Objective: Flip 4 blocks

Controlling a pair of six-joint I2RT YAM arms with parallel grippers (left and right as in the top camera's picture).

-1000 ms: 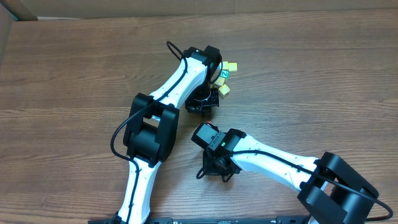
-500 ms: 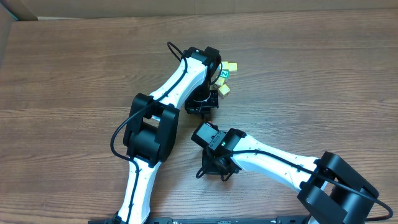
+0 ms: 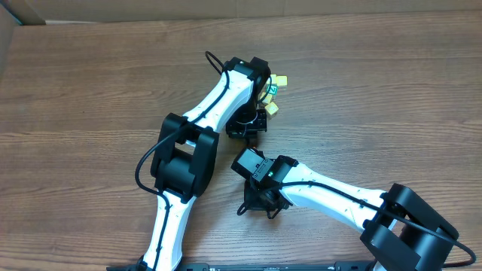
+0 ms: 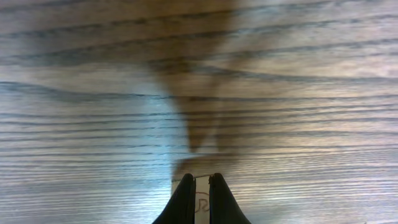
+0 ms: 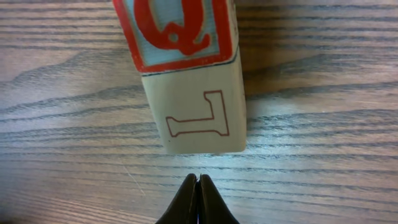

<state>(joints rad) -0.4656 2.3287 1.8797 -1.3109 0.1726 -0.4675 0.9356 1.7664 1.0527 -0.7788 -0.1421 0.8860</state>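
In the left wrist view a pale block with a red mark sits behind my left gripper's black fingers, low over the wood. From overhead, the left gripper points down beside the cluster of cubes. A second block, with a red-framed red Q on one face and a red outlined L on a pale face, lies on the table just ahead of my right gripper. That gripper is shut on nothing, a short gap from the block. In the overhead view the right gripper hides it.
Yellow cubes and a green-faced cube lie just right of the left wrist. The two arms stand close together mid-table. A cardboard edge shows at the far left corner.
The left arm has shifted very slightly to the right. The right arm has not visibly moved.
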